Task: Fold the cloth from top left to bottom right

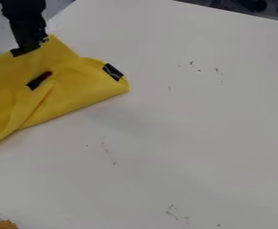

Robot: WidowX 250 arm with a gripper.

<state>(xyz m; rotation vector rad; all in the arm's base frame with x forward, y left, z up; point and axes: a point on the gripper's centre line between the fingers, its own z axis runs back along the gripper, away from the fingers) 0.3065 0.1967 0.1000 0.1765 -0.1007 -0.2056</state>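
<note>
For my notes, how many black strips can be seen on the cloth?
2 clearly: one strip at the cloth's right end, another strip further left. Folds or the end effector may hide more.

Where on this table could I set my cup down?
On the white table, right of the yellow cloth, or below it toward the view's bottom edge; only small marks there. Upper left is crowded: the gripper is at the cloth. An orange item sits bottom left.
</note>
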